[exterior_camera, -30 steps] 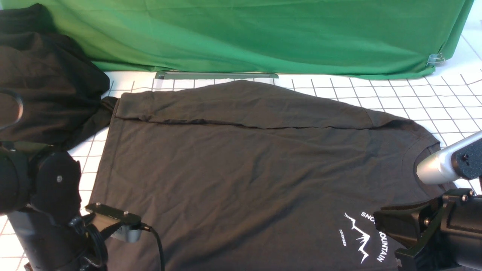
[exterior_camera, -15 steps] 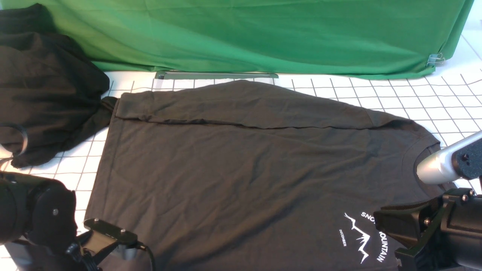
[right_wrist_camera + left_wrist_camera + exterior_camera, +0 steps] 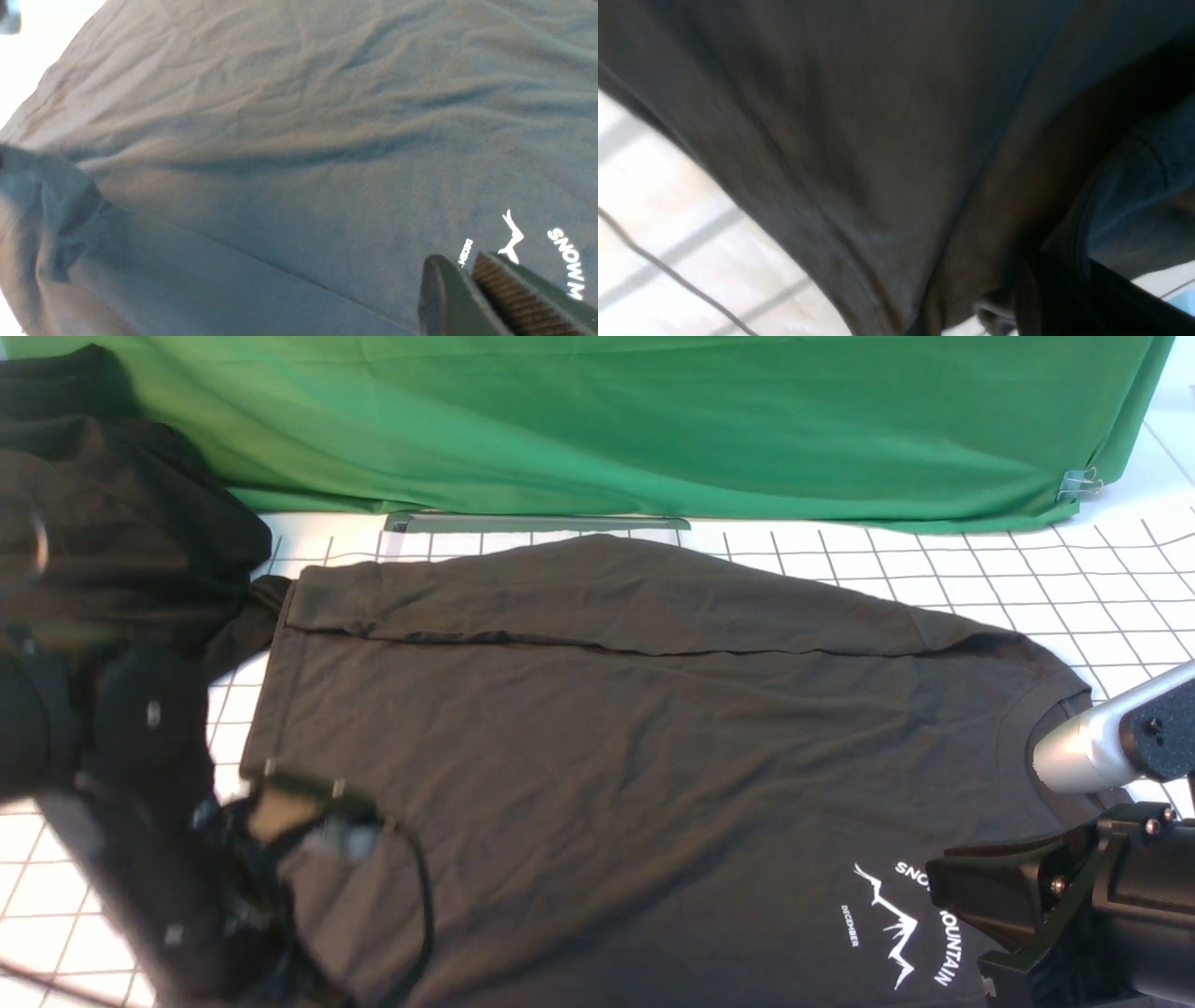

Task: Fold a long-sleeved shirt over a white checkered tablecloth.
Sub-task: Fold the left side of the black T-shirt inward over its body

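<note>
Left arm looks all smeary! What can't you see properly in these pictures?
- Left arm: motion-blurred in the front view; the left claw doesn't show there.
- Left wrist view: blurred long-sleeved shirt fills it, hiding any grip.
- Shirt's print: front view, right arm covers some letters.
- Right claw: right wrist view, cut off by the edge.

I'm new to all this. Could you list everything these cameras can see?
white checkered tablecloth: one, white with dark grid, spread before the robot.
long-sleeved shirt: one, dark brownish-black with white mountain print, flat on it.
green cloth: one, green, draped along the far side.
black cloth heap: one, black, far left.
clip: one, pale, green cloth's right edge.
grey strip: one, grey, just beyond the shirt.
left hand: one, black, closed on shirt cloth, near left.
right hand: one, black, closed and empty, above the print.
</note>
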Robot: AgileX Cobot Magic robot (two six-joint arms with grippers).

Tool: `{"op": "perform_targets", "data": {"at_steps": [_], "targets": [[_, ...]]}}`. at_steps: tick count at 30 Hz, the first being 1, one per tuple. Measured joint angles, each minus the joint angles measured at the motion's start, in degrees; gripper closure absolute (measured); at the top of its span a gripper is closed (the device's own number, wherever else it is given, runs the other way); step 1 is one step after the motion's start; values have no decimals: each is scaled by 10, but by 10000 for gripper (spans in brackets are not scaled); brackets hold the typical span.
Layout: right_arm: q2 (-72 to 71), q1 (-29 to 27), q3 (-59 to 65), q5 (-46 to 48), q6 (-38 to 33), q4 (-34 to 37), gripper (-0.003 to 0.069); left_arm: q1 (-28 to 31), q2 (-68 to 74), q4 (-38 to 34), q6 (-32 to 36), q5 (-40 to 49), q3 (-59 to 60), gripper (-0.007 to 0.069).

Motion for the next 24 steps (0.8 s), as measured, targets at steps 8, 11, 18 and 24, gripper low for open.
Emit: {"op": "perform_targets", "data": {"at_steps": [8, 11, 18, 24], "targets": [[0, 0, 0, 4, 0, 0, 585, 22, 28, 36, -3, 1, -229, 617], [0, 0, -1, 27, 0, 1, 585, 57, 75, 36, -4, 16, -319, 617], [6, 0, -24, 151, -1, 1, 585, 107, 178, 42, -4, 24, -418, 614], [57, 5, -65, 240, -31, 1, 582, 116, 258, 49, -4, 23, -451, 614]]}}
